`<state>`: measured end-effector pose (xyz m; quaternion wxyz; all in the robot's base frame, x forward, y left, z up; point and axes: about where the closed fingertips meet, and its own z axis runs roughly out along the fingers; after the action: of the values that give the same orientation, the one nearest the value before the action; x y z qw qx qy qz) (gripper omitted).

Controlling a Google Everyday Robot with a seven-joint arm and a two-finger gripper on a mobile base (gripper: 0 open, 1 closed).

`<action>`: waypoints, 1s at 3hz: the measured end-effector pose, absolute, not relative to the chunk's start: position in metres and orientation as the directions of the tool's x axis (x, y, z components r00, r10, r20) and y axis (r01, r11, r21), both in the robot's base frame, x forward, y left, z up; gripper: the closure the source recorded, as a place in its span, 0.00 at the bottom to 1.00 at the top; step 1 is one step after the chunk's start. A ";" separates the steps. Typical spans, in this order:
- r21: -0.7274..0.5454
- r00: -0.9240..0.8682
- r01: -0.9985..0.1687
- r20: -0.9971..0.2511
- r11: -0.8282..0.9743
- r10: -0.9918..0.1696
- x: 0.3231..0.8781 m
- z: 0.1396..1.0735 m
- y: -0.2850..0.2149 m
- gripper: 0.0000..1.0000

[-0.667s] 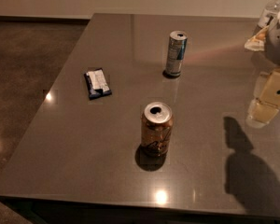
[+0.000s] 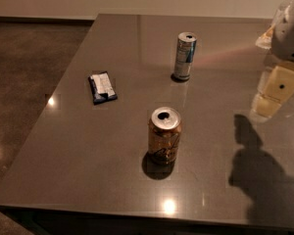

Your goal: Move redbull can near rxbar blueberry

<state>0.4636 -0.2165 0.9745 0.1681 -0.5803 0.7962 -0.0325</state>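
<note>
The near edge of the table (image 2: 88,190) is dark grey and glossy, with small spots of lamp glare on it. The first thing standing on it is the wider gold can (image 2: 164,136), upright, with a dark opening in its silver lid. I cannot see what is inside. To its right a broad dark shadow (image 2: 259,175) lies across the table's surface.

Further back on the left lies the rxbar blueberry (image 2: 103,87). It is flat on the table, its dark-blue wrapper carries a white panel, and its long side runs roughly away from me. It touches nothing.

At the right edge of the view my fingers (image 2: 279,88) hang above the table, cream-coloured below a white housing, well apart from everything. They are spread wide open. They sit slightly higher in the view than a moment ago. Both cans and the bar are where they were.

Farthest back stands the redbull can (image 2: 185,57), upright on the table, beyond the gold can and slightly to its right. It is slim, silver and blue, and narrower than the gold can. Its silver top has a dark opening, and its contents are hidden. It stands free, nothing holds it, and it is well apart from the rxbar blueberry to its left.
</note>
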 end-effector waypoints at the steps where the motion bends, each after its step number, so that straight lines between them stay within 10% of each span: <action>1: -0.243 -0.356 -0.872 -0.283 0.425 -0.891 0.510 0.966 -0.219 0.00; 3: -0.242 -0.464 -0.767 -0.431 0.594 -0.774 0.600 0.953 -0.213 0.00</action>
<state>0.6002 -0.2133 0.9527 0.2554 -0.4502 0.8556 -0.0071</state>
